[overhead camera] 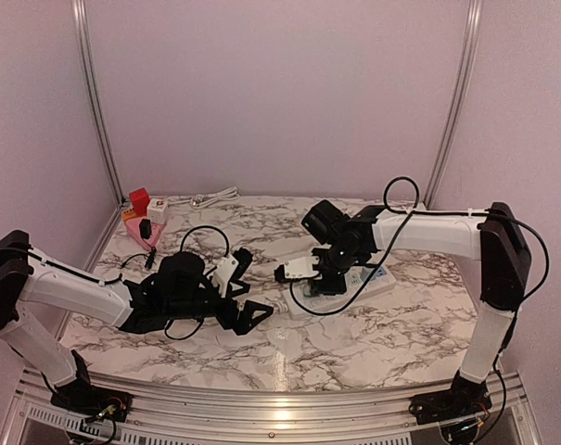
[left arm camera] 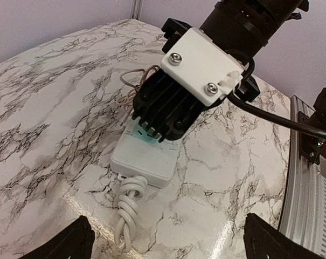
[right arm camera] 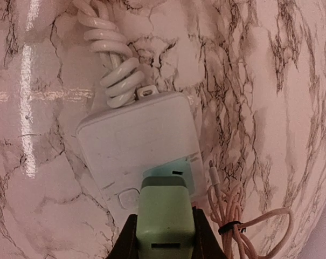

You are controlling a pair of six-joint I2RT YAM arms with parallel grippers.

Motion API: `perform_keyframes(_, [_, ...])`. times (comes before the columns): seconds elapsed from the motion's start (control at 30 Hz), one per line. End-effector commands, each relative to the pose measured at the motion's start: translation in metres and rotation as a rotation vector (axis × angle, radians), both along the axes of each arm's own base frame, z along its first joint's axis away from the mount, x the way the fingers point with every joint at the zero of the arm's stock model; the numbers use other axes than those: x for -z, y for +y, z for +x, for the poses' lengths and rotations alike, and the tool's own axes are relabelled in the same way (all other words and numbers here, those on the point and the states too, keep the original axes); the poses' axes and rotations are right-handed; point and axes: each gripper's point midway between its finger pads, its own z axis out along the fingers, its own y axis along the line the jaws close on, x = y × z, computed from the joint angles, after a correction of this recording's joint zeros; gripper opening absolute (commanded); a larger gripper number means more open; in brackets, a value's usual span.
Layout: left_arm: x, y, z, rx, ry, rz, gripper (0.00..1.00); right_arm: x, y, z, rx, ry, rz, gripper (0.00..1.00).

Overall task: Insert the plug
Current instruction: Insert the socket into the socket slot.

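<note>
- Top view: the left gripper (overhead camera: 252, 286) hangs over bare marble table (overhead camera: 401, 334), just left of the power strip (overhead camera: 359, 286). Its fingers are spread wide with nothing between them.
- Top view: the right gripper (overhead camera: 319, 283) points down onto the near-left end of the power strip. Its fingertips and the plug are lost under the black wrist body, so the grip cannot be read here.
- Top view: a pink block (overhead camera: 143, 227) with small red and black pieces sits at the back left corner, too small to identify. A white cable (overhead camera: 206, 197) lies along the back wall.
- Left wrist view: only the two black tips of the left gripper (left arm camera: 171, 243) show, cut off by the bottom edge and far apart.
- Left wrist view: the right arm's finned camera housing (left arm camera: 163, 105) covers the far half of the power strip (left arm camera: 146, 159), hiding the plug and its socket. The coiled white cord (left arm camera: 129, 208) leaves the strip's near end.
- Right wrist view: the right gripper (right arm camera: 165, 240) is clamped on the pale green plug (right arm camera: 165, 216), with dark fingers (right arm camera: 127, 240) on both flanks, partly cropped at the bottom.
- Right wrist view: the plug stands over the near end of the power strip (right arm camera: 136, 145), against its face. The prongs are hidden, so seating cannot be judged.
- Right wrist view: a thin pink cable (right arm camera: 233, 216) lies bundled just right of the strip.
</note>
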Motion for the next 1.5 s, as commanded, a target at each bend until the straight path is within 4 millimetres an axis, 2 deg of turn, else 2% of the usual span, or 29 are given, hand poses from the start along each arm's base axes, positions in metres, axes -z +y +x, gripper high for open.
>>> perform_keyframes(0.0, [-0.004, -0.005, 0.005, 0.003, 0.002, -0.016, 0.99, 0.018, -0.010, -0.001, 0.004, 0.044, -0.032, 0.00])
perform_keyframes(0.13, [-0.005, -0.004, 0.005, 0.007, 0.005, -0.019, 0.99, 0.027, -0.021, 0.000, 0.009, 0.041, -0.068, 0.00])
perform_keyframes(0.4, [-0.004, -0.005, 0.006, 0.017, 0.019, -0.027, 0.99, 0.042, -0.055, 0.021, 0.061, -0.004, -0.191, 0.00])
perform_keyframes(0.53, [-0.003, -0.004, 0.007, 0.017, 0.021, -0.030, 0.99, 0.046, -0.059, 0.023, 0.058, 0.011, -0.211, 0.00])
perform_keyframes(0.73, [-0.001, -0.003, 0.009, 0.015, 0.033, -0.035, 0.99, 0.046, -0.042, 0.010, 0.025, 0.121, -0.137, 0.00])
perform_keyframes(1.13, [-0.005, 0.004, 0.019, -0.015, 0.053, -0.071, 0.99, 0.042, -0.010, -0.046, -0.028, 0.230, -0.129, 0.00])
perform_keyframes(1.27, [-0.014, 0.015, 0.027, -0.060, 0.063, -0.136, 0.99, 0.053, -0.001, -0.068, -0.018, 0.296, -0.168, 0.00])
perform_keyframes(1.47, [-0.027, 0.054, 0.043, -0.210, 0.057, -0.243, 0.99, 0.044, 0.020, -0.081, -0.040, 0.278, -0.128, 0.00])
